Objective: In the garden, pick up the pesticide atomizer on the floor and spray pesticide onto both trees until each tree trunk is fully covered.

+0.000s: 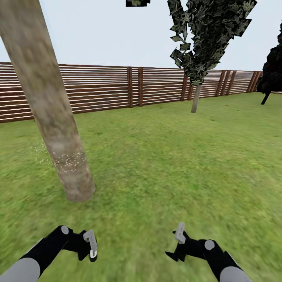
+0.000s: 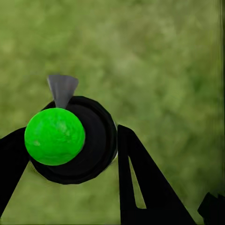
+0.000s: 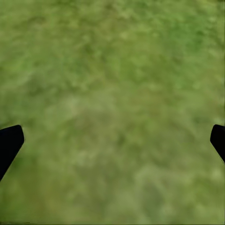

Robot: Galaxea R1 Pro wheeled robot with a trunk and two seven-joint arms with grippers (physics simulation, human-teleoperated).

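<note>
Head view: lawn of the garden [image 1: 168, 156] w/ brown slat fence [image 1: 102, 88] across the back. Thick grey-beige tree trunk [image 1: 47, 105] leans at left; whitish pesticide specks [image 1: 70, 161] dot its lower part and the grass just beside it. Second tree [image 1: 203, 43] w/ blocky dark leaves stands farther back, centre-right, near the fence; a black narrow tree [image 1: 272, 70] at far right. Both arms low in front. Left gripper [image 1: 91, 246] holds a small pale-marked item, too small to make out here. Right gripper [image 1: 178, 244] well apart from it, over bare grass.

Left wrist view: left gripper clenched on the pesticide atomizer [image 2: 77, 140], seen end-on: black round body w/ bright green round top and a grey nozzle tip. Dark fingers [image 2: 140, 183] press it from either side; blurred grass behind.

Right wrist view: right gripper released, fingertips [image 3: 10, 143] at opposite edges, wide apart, nothing between them; floor [image 3: 112, 103] of green grass beyond. Atomizer sits in the other gripper, clear of this one
</note>
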